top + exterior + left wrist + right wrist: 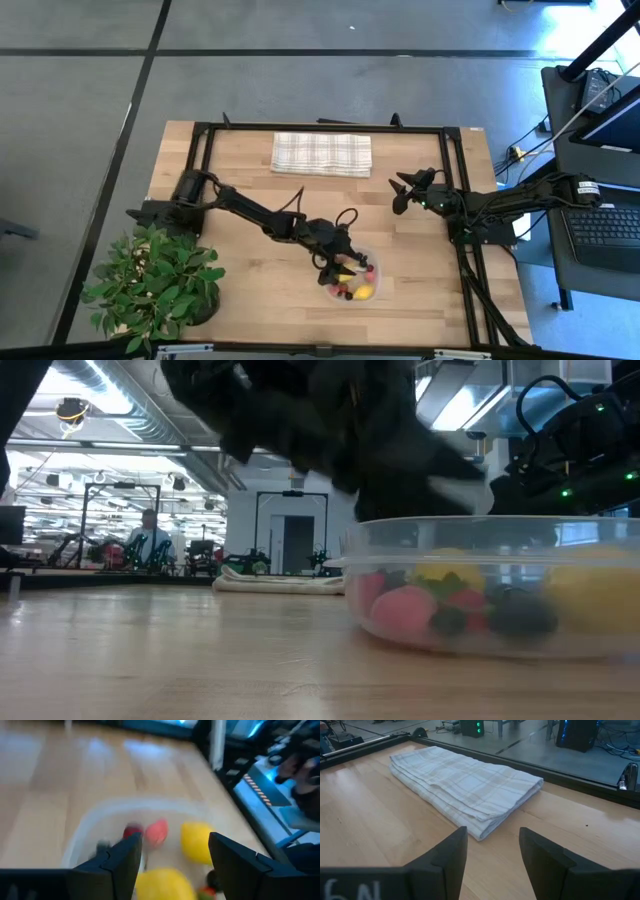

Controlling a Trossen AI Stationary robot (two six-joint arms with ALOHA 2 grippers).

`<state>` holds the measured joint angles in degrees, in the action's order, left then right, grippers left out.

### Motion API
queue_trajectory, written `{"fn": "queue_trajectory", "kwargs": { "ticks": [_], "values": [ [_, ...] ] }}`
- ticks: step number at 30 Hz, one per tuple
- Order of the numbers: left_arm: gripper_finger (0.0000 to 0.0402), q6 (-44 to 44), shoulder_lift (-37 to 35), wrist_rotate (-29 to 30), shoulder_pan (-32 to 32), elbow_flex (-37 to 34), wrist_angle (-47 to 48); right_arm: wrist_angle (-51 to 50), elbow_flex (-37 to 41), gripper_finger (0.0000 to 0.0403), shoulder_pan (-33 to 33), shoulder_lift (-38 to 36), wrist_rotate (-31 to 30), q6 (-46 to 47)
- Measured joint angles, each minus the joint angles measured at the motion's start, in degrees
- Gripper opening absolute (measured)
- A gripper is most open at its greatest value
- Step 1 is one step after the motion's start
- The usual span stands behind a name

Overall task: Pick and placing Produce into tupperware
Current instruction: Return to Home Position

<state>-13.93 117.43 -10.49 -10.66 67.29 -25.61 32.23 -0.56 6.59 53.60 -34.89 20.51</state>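
1. The tupperware (374,280) stands on the surface (263,186) near the near edge, right of centre. It holds the produce: two yellow lemons (196,841) and red berries (156,831) among dark ones. No produce shows loose on the surface.
2. A potted plant (155,280) stands at the near left corner, well apart from the tupperware.
3. The left gripper (175,851) hangs just over the tupperware's far-left rim, fingers apart and empty.
4. The right gripper (492,837) waits at mid-right, off the surface, fingers apart and empty, facing the folded checked cloth (321,153) at the far edge.
5. Judgement: filling looks complete, and the step in hand is the left arm's withdrawal to rest.
6. Judgement: the next move calls for a lift clear of the rim before drawing back left, or the light tupperware may be dragged or tipped.
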Motion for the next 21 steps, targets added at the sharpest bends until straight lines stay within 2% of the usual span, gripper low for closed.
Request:
{"fn": "queue_trajectory", "kwargs": {
  "ticks": [4, 7, 14, 21],
  "values": [
    [0.0223, 6.16, -5.46, -1.44, 0.99, 0.07, 3.95, 0.00, 0.00, 0.0182, 0.00, 0.00, 0.02, 0.02],
    [0.0224, 11.87, -10.94, -0.68, 2.85, 0.07, 11.78, 0.03, 0.00, 0.0182, -0.01, 0.00, 0.01, 0.02],
    [0.0224, 16.40, -27.59, 5.56, 9.68, -0.29, 31.32, 1.37, 0.00, 0.0182, -0.02, -0.24, 0.02, -1.87],
    [0.0224, 19.62, -49.21, 8.90, 13.21, -10.61, 33.77, 2.79, 0.00, 0.0182, 0.00, -3.79, 0.00, -7.37]
  ]
}}
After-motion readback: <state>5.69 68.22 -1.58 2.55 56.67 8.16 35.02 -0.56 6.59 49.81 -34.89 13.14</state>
